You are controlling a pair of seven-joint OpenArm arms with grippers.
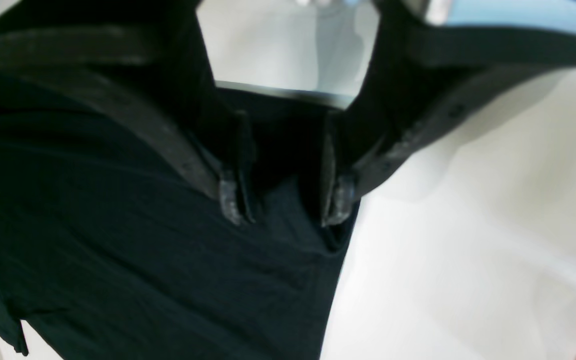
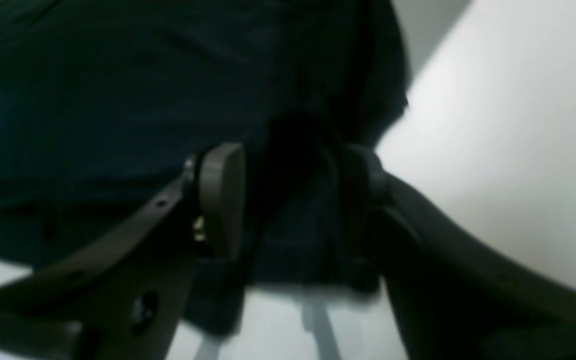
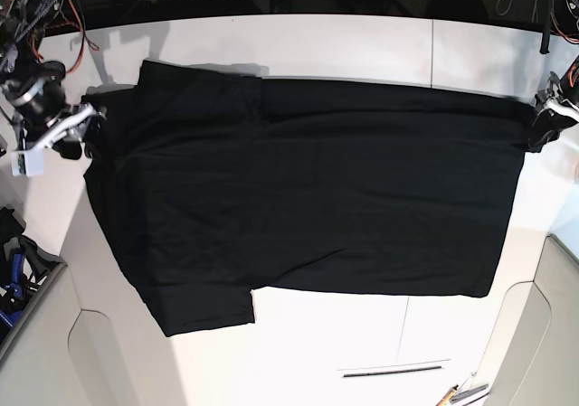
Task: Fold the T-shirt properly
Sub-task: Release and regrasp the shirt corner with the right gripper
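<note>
- Right now the T-shirt (image 3: 308,189) lies spread out on the white counter (image 3: 362,44), plain black side up, with one sleeve sticking out toward the near edge at lower left in the base view; I see no print.
- On the left of the base view, my right claw (image 3: 88,127) sits at the shirt's edge on that side. Its wrist view shows the two fingers (image 2: 220,200) a little apart with dark cloth bunched between them, so I judge it not yet clamped on the fabric.
- Across the middle the cloth lies mostly flat, with soft wrinkles and an overlapping layer near the far left corner.
- On the right of the base view, my left claw (image 3: 541,127) is at the far right corner of the shirt. Its wrist view shows the fingers (image 1: 338,197) with a gap between them, straddling the cloth's edge beside bare counter; I cannot tell whether they pinch it firmly.
- I judge this to be the grasping step before the next fold, with the far side already folded over in a strip.
- Next I need both grips secure, then an even lift of the two ends together, carrying the far edge over toward the near edge without dragging the shirt off square.
</note>
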